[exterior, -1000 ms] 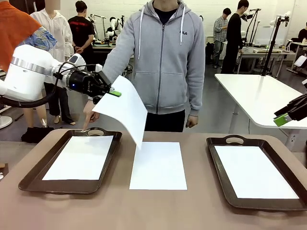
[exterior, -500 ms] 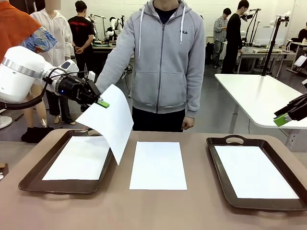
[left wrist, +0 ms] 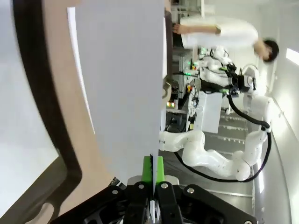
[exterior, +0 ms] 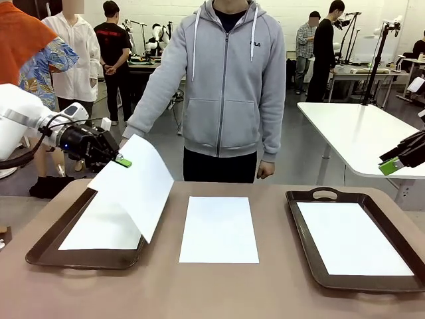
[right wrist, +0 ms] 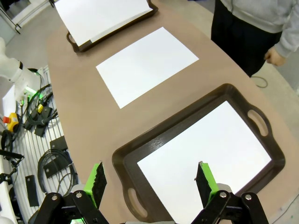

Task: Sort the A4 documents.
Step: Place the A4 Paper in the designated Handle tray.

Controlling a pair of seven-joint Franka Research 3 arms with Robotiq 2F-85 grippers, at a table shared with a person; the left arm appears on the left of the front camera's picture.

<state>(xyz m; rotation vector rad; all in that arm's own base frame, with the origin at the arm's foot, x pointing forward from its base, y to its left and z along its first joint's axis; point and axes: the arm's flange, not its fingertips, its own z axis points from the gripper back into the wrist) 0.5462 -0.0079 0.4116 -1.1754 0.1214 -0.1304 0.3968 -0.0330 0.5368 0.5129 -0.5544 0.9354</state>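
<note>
Held sheet: one A4 document, off the table, hanging from the left gripper. The jaws are pressed together on the sheet's upper edge; the left wrist view shows both green pads flat against the paper.

Position: the held sheet slopes down and to the right from the jaws, long axis tilted. Its body hangs over the right part of the left tray, and its lowest corner overhangs that tray's right rim. A resting sheet already lies flat in this tray.

Judgement: the left tray lies directly below and to the near side of the grip, so the left arm is the nearer one. Lowering with a shift to the left should square the paper within the rim.

Surroundings: a centre sheet lies flat on the table, long axis running near to far, between the two trays. The right tray holds another sheet. The right gripper hovers above that tray, jaws spread and empty. A person stands at the far side.
</note>
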